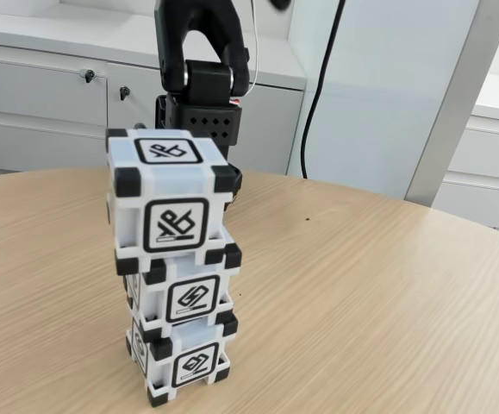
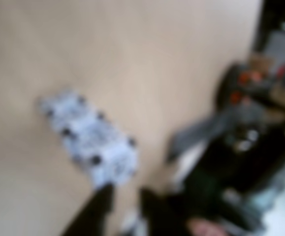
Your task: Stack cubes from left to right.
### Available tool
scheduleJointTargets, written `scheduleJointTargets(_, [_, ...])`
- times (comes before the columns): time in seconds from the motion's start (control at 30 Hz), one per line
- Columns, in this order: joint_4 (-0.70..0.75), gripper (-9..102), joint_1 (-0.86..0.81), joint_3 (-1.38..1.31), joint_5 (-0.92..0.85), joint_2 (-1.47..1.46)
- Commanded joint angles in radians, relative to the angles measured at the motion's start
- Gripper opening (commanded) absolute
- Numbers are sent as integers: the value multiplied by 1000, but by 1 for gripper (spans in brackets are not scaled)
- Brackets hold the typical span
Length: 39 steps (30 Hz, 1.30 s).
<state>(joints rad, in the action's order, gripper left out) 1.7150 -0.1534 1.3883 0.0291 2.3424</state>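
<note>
Wooden table (image 1: 387, 285) bears three stacked cubes (image 1: 176, 267), hand (image 2: 125, 201) beside.

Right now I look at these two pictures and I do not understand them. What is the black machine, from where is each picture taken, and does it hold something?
The black machine is a small robot arm standing behind a round wooden table. The fixed view comes from a camera standing low at the table's edge. It shows three white cubes stacked in one tower: the bottom cube, the middle cube and the top cube, which sits slightly askew. The wrist view comes from a camera riding on the arm and is badly blurred; the pale shape there is the tower, and the dark prongs below are the gripper. Whether it is open is unclear; it seems to hold nothing.
</note>
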Motion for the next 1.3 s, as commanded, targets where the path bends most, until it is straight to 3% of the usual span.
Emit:
scheduleJointTargets(0.0, [3, 0, 32, -40, 48, 78])
scheduleJointTargets(0.2, [-28, 0, 66, 71, 91, 255])
scheduleJointTargets(0.5, [-414, 0, 112, 611, 126, 588])
scheduleJointTargets(0.7, [-572, 0, 112, 968, 107, 773])
scheduleJointTargets(1.0, [-597, 0, 95, 1307, 32, 946])
scheduleJointTargets(1.27, [-592, 0, 94, 1382, 18, 946])
